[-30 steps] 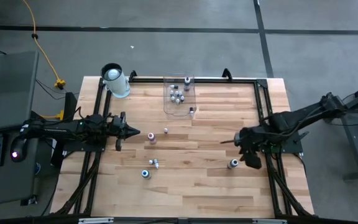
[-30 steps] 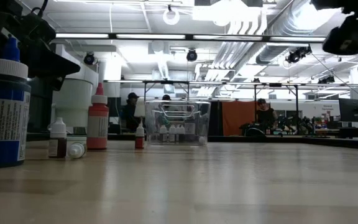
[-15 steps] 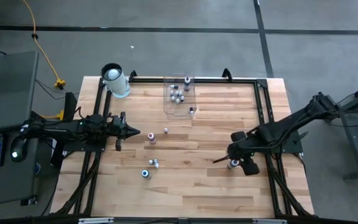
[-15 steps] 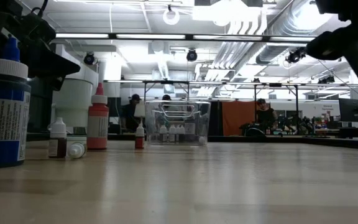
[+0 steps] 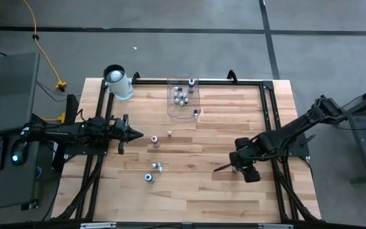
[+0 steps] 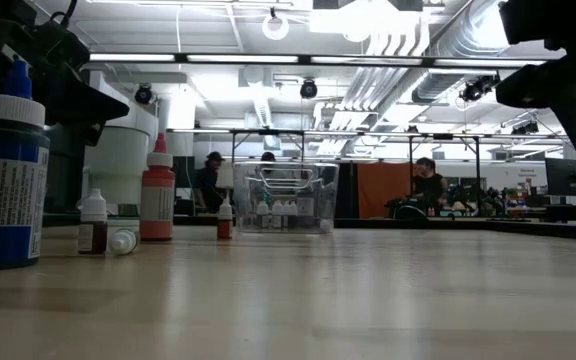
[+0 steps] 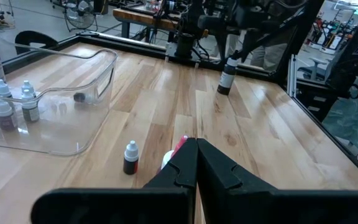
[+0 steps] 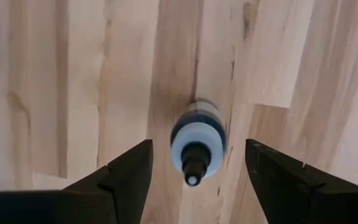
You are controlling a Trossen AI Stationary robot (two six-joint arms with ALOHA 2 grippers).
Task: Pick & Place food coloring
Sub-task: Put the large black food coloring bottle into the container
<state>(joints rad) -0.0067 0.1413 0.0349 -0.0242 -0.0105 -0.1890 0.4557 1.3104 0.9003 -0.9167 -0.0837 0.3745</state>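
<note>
You had the right gripper (image 8: 194,163) spread wide and pointed straight down over one upright food coloring bottle (image 8: 197,142), its cap centred between the two fingers (image 8: 126,171), which were clear of it: a line-up for a top-down grab, I judge. That bottle stood on the table (image 5: 196,191), well away from the clear bin (image 5: 183,98), toward the near right corner.

Nearer the bin, your left gripper (image 5: 134,135) waited clenched and empty, just beside a pink-red bottle (image 5: 155,140) and a small one (image 5: 169,133).

Counting loose bottles outside the bin, you had seven: the target, those two, a small pair, a blue-capped one (image 5: 153,172) and one (image 5: 196,113) touching the bin's edge. Inside the bin sat a cluster I could not count exactly. Beside it, past the bin's left, stood one white cylinder (image 5: 117,83).
</note>
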